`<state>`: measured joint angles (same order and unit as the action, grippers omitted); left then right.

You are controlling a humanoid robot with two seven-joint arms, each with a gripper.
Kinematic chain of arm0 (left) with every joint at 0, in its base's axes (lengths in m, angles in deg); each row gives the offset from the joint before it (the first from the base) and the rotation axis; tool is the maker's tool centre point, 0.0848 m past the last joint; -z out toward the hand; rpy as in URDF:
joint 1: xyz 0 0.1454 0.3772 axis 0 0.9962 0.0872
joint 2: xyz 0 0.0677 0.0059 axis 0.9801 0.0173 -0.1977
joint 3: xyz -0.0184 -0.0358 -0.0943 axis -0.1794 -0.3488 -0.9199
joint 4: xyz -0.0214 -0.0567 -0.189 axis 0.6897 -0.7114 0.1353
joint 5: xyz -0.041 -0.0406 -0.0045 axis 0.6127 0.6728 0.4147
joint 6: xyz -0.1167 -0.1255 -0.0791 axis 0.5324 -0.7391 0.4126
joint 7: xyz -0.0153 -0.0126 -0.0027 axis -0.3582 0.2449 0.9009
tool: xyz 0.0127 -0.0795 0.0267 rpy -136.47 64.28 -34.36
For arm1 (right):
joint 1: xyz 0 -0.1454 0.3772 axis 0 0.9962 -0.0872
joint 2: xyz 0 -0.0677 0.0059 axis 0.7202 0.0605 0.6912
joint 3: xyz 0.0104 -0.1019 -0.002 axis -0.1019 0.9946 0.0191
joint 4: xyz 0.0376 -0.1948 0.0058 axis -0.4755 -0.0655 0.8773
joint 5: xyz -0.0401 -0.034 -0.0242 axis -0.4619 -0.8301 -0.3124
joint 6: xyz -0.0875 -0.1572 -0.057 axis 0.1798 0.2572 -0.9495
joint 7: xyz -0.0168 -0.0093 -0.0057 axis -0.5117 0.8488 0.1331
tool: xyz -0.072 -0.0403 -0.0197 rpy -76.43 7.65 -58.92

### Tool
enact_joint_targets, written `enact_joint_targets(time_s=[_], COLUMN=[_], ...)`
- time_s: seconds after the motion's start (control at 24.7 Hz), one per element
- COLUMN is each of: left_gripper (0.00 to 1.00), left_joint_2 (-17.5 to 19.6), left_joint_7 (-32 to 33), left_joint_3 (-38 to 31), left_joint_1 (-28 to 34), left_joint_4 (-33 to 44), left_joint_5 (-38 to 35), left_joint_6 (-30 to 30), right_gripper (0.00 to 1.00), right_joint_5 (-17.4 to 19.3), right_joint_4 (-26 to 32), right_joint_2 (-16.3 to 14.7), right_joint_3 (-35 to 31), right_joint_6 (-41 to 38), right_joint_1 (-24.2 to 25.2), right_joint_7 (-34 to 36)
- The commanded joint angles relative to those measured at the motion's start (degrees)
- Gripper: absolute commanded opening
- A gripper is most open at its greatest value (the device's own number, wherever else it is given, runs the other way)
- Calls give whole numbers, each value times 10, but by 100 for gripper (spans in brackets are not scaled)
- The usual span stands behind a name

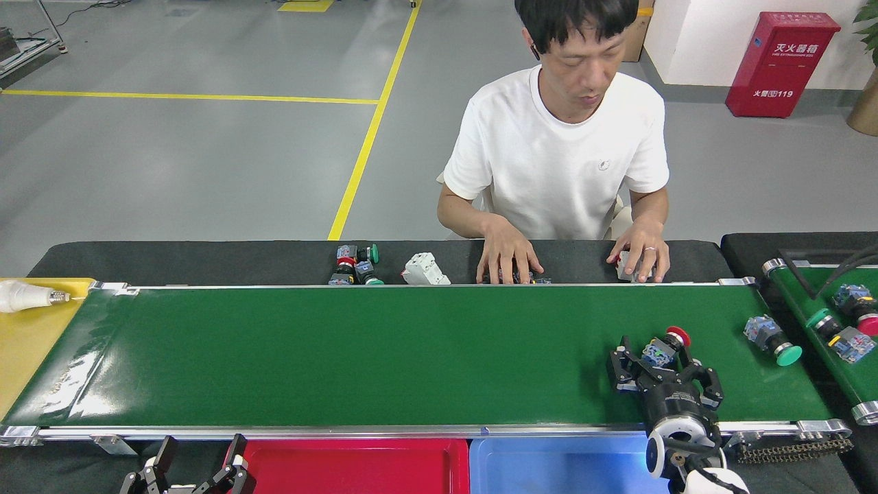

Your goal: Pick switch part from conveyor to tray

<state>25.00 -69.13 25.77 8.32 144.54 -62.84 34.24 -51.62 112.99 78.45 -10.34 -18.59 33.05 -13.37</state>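
The right gripper (660,362), jaws wide open, reaches around the little red-capped switch part (664,347) on the long shiny green conveyor (384,357). Next, squeeze (gently), then lift toward the blue plastic tray (549,466).

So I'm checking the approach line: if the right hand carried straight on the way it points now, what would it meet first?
Most likely the red-capped switch part, lying on the conveyor between the open fingers of the right hand; depth is hard to judge.
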Motion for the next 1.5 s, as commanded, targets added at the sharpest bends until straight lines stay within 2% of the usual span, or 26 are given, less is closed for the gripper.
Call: enact_joint_targets(time_s=[0.0, 0.08, 0.16, 0.36, 0.49, 0.53, 0.65, 0.81, 0.89, 0.93, 0.97, 1.01, 1.05, 1.13, 1.26, 1.34, 1.46], left_gripper=[100, 100, 100, 100, 100, 100, 100, 100, 100, 100, 100, 100, 100, 100, 100, 100, 100], left_joint_2=[5, 4, 3, 1, 1, 1, 1, 1, 0, 0, 0, -1, -1, -1, -1, -1, -1], left_joint_7=[-2, -2, -2, -2, -3, -3, -3, -3, -3, -3, -3, -3, -3, -3, -3, -3, -3], left_joint_3=[-1, -1, -1, -6, -6, -6, -6, -5, -5, -4, -4, -4, -4, -4, -6, -6, -7], left_joint_1=[0, -1, -1, 1, 2, 2, 3, 3, 4, 4, 4, 4, 4, 4, 4, 4, 4], left_joint_4=[8, 8, 8, 8, 8, 8, 8, 8, 8, 8, 8, 8, 8, 8, 8, 8, 8], left_joint_5=[0, 0, 0, 0, 0, 0, 0, 0, 0, 0, 0, 0, 0, 0, 0, 0, 0], left_joint_6=[2, 2, 2, 2, 2, 2, 2, 4, 4, 4, 4, 4, 4, 4, 4, 4, 4], right_gripper=[11, 5, 3, 8, 10, 10, 11, 16, 21, 29, 44, 84, 99, 100, 100, 100, 97], right_joint_5=[5, 7, 18, 50, 66, 72, 77, 80, 81, 80, 80, 81, 82, 85, 110, 111, 106], right_joint_4=[-1, 0, 4, 54, 115, 140, 157, 152, 152, 152, 153, 153, 154, 155, 156, 158, 167], right_joint_2=[0, 1, 1, 0, 1, 5, 39, 45, 49, 50, 50, 52, 53, 55, 59, 60, 81], right_joint_3=[10, 11, 11, 11, 11, 19, 58, 112, 135, 150, 159, 163, 163, 160, 154, 150, 82], right_joint_6=[-24, -30, -48, -116, -205, -269, -397, -499, -519, -520, -520, -520, -519, -520, -519, -514, -463], right_joint_1=[-8, -9, -11, 2, 37, 59, 99, 108, 110, 111, 113, 117, 117, 116, 110, 104, 84], right_joint_7=[-23, -24, -23, -25, -25, -24, -26, -26, -27, -30, -34, -43, -56, -63, -64, -64, -63])
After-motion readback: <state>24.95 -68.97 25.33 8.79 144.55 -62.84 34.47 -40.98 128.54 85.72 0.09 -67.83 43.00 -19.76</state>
